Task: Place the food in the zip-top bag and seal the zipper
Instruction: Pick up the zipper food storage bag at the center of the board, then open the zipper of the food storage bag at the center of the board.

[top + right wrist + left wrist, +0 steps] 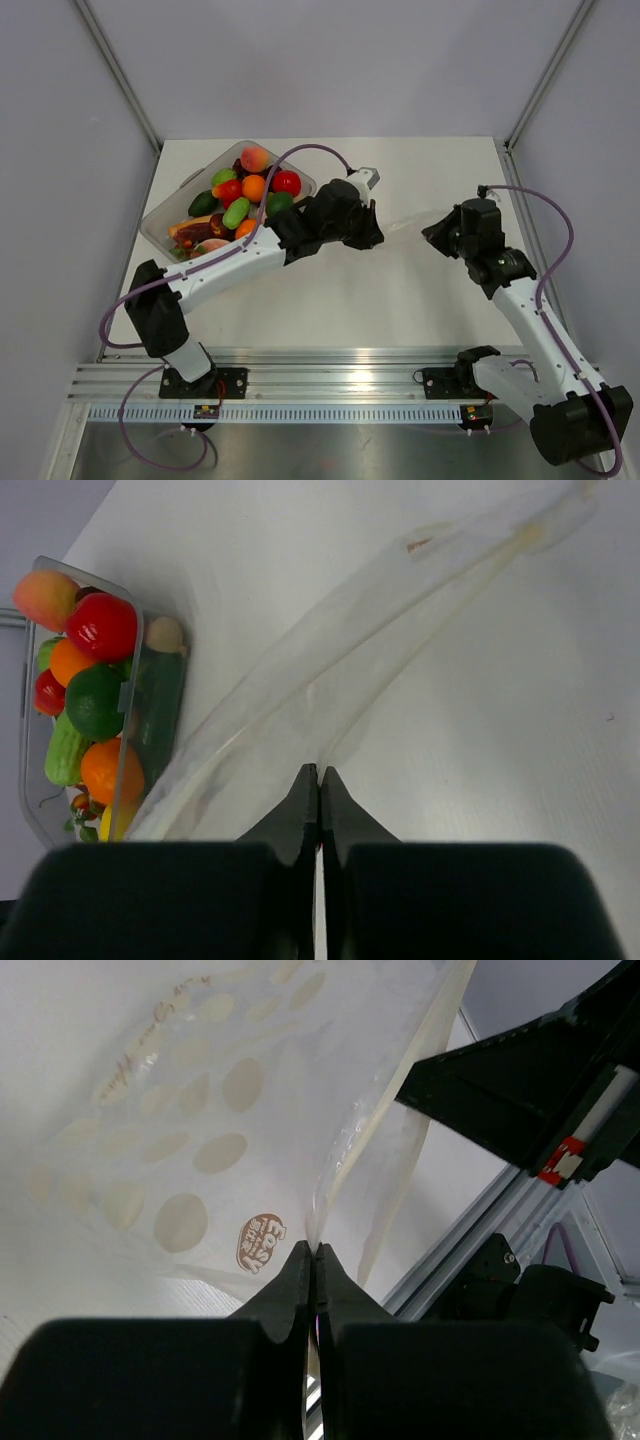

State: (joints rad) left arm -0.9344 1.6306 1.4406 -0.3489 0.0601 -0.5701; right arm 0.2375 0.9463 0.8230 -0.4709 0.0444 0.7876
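Observation:
The zip-top bag (405, 220) is a translucent pouch stretched between my two grippers above the table's middle. My left gripper (379, 229) is shut on one end of the bag; in the left wrist view the jaws (313, 1251) pinch the edge of the pouch (200, 1110), which has tan dots and a brown logo. The zipper strip (425, 1055) runs away from the jaws. My right gripper (433, 232) is shut on the other end (319, 771), and the bag (330, 650) runs off to the upper right. The food (253, 187) lies in a clear tray. No food shows inside the bag.
The rigid clear tray (188, 186) stands at the back left and holds several pieces: a peach (254, 158), a red one (286, 182), green ones. It also shows in the right wrist view (130, 695). Grey walls close in the table; a metal rail (330, 385) runs along the near edge.

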